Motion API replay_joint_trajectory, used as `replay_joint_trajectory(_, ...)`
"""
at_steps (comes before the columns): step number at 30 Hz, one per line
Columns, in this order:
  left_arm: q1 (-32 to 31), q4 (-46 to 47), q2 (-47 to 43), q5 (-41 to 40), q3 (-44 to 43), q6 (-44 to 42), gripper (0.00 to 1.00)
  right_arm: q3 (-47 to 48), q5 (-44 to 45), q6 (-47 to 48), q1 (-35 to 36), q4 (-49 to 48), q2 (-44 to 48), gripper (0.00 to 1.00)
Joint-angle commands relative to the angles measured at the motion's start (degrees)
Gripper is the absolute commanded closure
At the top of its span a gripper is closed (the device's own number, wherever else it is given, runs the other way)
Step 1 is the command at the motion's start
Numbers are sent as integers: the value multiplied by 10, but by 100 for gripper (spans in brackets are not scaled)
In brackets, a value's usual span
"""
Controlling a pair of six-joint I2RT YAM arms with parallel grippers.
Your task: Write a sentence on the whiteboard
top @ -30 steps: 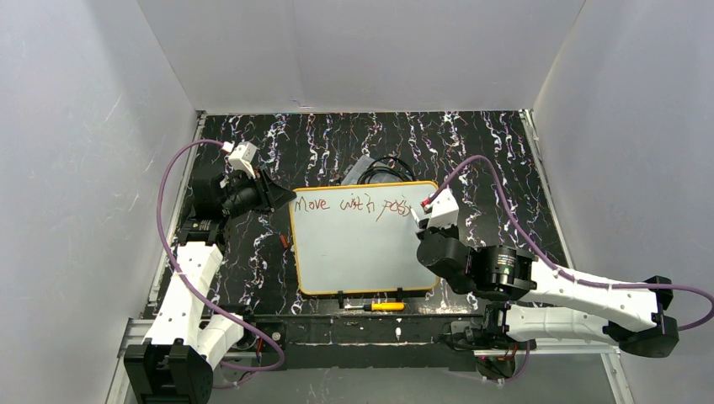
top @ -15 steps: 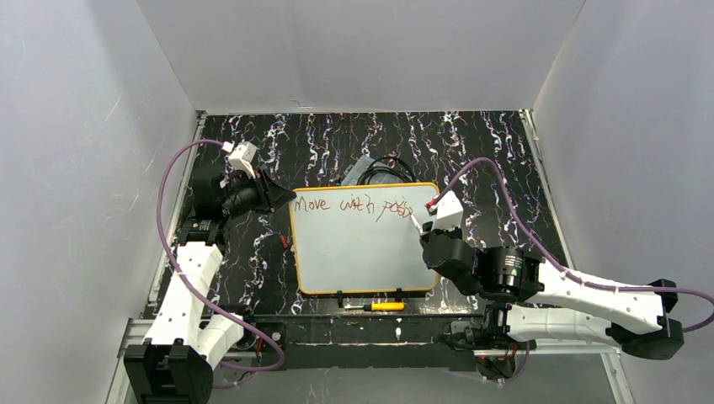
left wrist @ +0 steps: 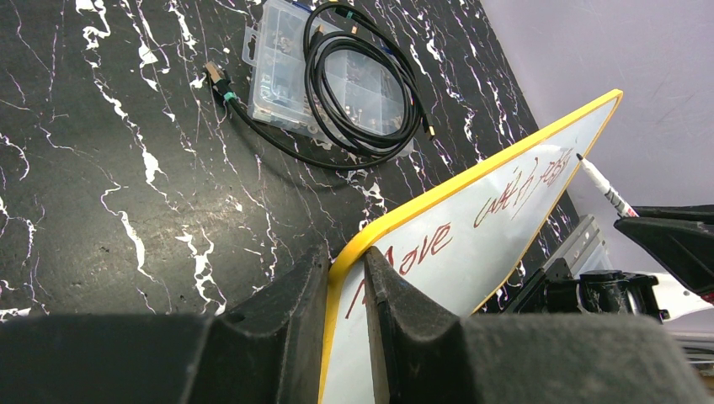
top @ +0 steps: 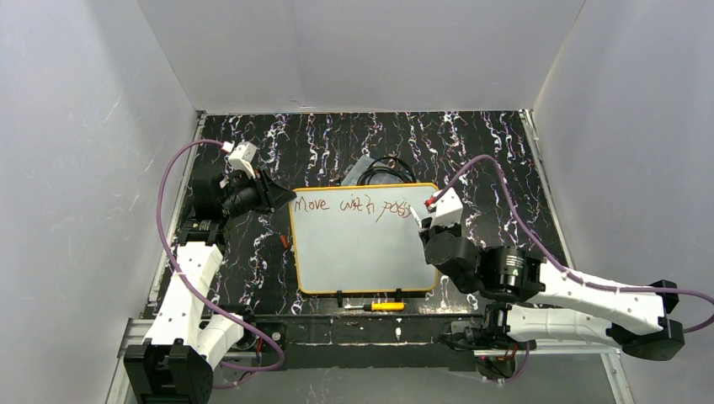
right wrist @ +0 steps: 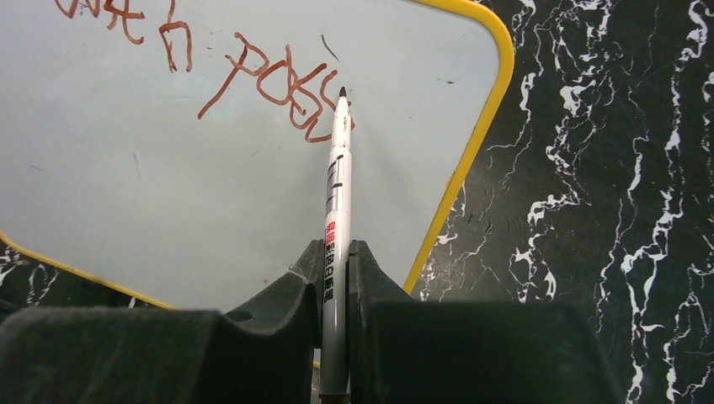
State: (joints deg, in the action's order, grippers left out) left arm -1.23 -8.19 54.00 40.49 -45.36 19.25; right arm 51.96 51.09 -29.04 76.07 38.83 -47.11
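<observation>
The whiteboard (top: 362,252), white with a yellow rim, lies mid-table. The sentence (top: 354,204), reddish-brown script reading "Move with pass", runs along its far edge; it also shows in the right wrist view (right wrist: 253,80) and the left wrist view (left wrist: 514,181). My left gripper (top: 280,196) is shut on the whiteboard's far left corner (left wrist: 354,252). My right gripper (top: 423,220) is shut on a white marker (right wrist: 337,202), its tip (right wrist: 342,93) at the last letters, near the board's far right corner.
A clear plastic box (left wrist: 328,80) with a coiled black cable (left wrist: 362,93) on it lies behind the board. A yellow-handled tool (top: 379,306) lies at the near edge. Grey walls enclose the dark marbled table (top: 497,160).
My right arm has shifted slightly toward the near right, with the marker still by the last word. The left arm and the board have not moved.
</observation>
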Motion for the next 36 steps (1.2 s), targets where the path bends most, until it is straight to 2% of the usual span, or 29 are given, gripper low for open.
replay_joint_trajectory(1,-2,-10,-2,10,-12,-5,81,26,48,24,-2,-26,-19,99)
replay_joint_trajectory(8,-2,-10,0,11,-13,-5,81,25,61,6,-2,-3,-27,99)
replay_joint_trajectory(16,-1,-10,-2,10,-12,-5,81,9,30,30,-2,-32,33,99)
replay_joint_trajectory(36,-2,-10,-3,10,-11,-3,81,14,14,-33,-2,61,-10,99)
